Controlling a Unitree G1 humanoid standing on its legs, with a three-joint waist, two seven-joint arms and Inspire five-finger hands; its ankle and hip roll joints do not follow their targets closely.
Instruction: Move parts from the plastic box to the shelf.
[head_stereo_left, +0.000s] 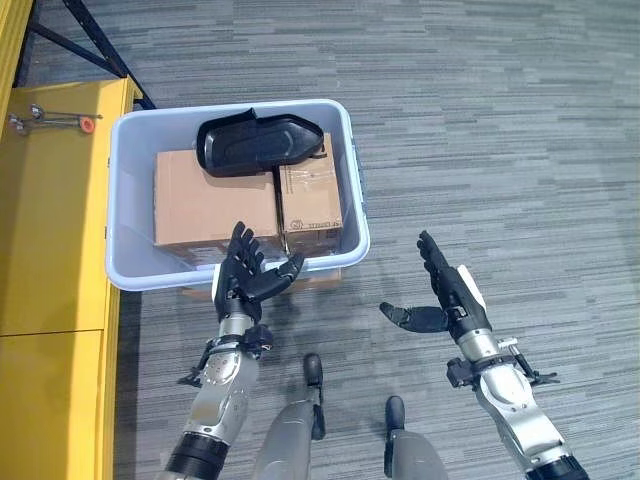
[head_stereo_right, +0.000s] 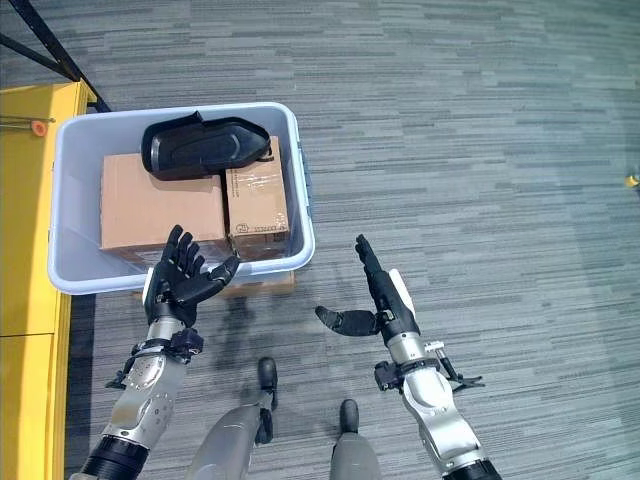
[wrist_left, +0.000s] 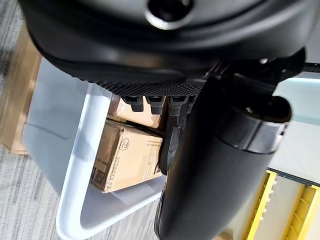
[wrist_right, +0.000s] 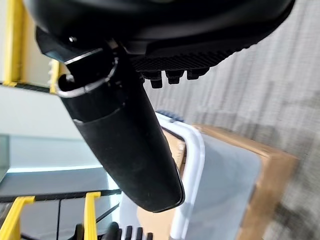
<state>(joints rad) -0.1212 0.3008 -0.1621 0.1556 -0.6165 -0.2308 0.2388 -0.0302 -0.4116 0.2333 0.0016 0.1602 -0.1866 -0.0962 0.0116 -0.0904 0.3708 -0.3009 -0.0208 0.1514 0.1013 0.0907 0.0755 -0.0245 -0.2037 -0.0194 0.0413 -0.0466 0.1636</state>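
1. Grey carpet (head_stereo_left: 500, 120) below me, with a yellow shelf (head_stereo_left: 50, 220) on my left.
2. White plastic box (head_stereo_left: 345, 170) holds a black moulded part (head_stereo_left: 255, 143) lying on two cardboard boxes (head_stereo_left: 210, 195).
3. Left hand (head_stereo_left: 245, 275) is spread at the box's near rim – empty.
4. Right hand (head_stereo_left: 450, 295) is spread over carpet – empty.

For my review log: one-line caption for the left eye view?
Both open hands, left hand and right hand, hover near the plastic box holding cardboard boxes and a black part.

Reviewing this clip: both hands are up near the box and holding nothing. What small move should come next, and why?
Probably reach both hands forward over the plastic box toward the black part. It lies on top of the cardboard boxes, so it looks easiest to take. The left hand is open at the near rim; the right hand is open over the carpet beside the box.
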